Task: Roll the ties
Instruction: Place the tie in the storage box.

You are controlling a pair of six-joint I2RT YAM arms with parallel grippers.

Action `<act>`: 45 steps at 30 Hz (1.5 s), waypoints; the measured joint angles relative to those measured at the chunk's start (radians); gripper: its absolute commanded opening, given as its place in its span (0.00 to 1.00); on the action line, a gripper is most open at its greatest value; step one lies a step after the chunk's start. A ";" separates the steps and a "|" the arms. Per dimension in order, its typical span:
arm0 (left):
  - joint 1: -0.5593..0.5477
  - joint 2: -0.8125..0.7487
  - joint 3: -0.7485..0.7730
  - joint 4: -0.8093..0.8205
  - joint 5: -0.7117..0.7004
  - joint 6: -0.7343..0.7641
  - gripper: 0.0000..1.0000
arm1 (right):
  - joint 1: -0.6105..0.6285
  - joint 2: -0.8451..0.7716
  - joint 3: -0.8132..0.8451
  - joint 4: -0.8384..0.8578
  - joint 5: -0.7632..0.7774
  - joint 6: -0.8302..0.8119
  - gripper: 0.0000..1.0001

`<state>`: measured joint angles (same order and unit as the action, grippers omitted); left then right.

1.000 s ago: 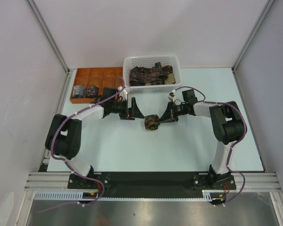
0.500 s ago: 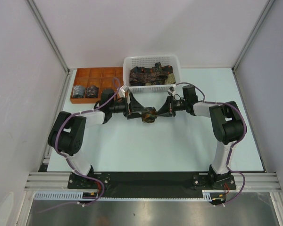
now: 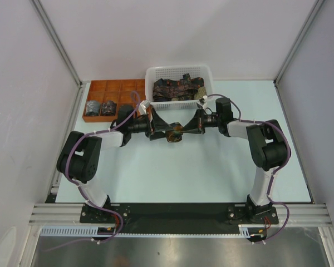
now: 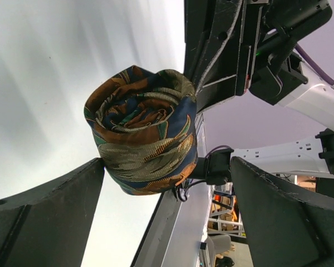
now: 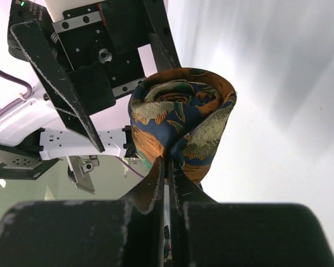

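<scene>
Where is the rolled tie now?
In the top view the rolled tie is central, in front of the white mesh basket, pinched by the right gripper, between the open fingers of the left gripper.

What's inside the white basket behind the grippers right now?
Loosely heaped dark patterned ties fill the basket. The basket floor and anything beneath the heap are covered.

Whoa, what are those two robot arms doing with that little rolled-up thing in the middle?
The right pincer is pinched shut on a dark patterned fabric necktie rolled into a small bundle, holding it between the two arms. The left pincer is open, with its fingers on either side of the roll. Two more rolled bundles sit in the orange-brown compartment tray. More ties are heaped in the white plastic mesh basket.
</scene>
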<state>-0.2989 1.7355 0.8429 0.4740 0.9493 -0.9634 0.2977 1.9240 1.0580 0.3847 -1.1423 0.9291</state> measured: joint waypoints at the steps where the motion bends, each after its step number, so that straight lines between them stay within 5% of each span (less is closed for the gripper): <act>1: 0.000 0.000 0.000 -0.006 -0.002 0.003 0.99 | 0.002 0.000 0.000 0.006 0.000 0.005 0.00; 45: -0.005 0.013 -0.019 0.174 0.032 -0.172 0.98 | 0.042 -0.002 0.003 0.226 0.011 0.174 0.00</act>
<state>-0.3042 1.7485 0.8242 0.6479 0.9813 -1.1355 0.3393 1.9221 1.0611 0.6106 -1.1309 1.1027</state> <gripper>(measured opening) 0.992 0.031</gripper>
